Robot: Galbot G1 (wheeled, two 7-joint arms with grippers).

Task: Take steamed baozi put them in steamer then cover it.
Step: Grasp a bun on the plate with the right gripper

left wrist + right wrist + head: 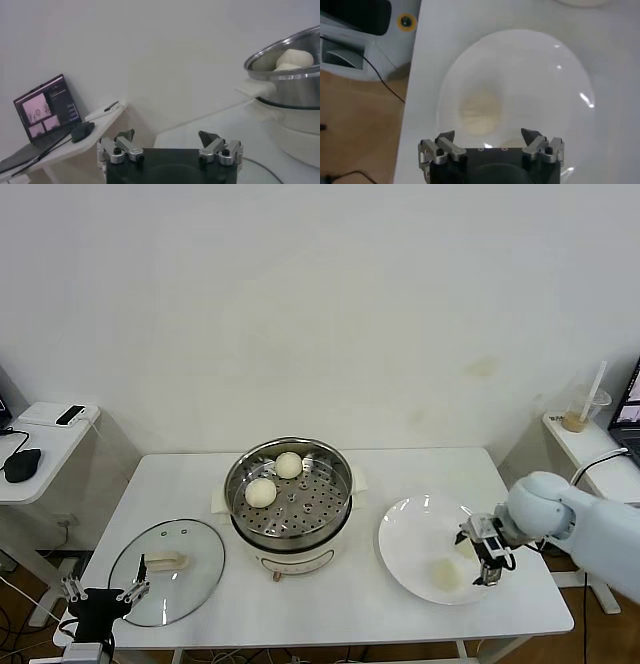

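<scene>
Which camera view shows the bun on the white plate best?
The right wrist view: the bun lies in full sight on the plate, just ahead of the open right tool. The head view shows it small and pale beside that tool. The left wrist view does not show it.

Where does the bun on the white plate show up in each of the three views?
Head view: bun on the white plate, right of the steamer, beside the open right gripper.
Left wrist view: not in it.
Right wrist view: bun mid-picture, just beyond the right gripper.
Shared landmark: the white plate.
</scene>
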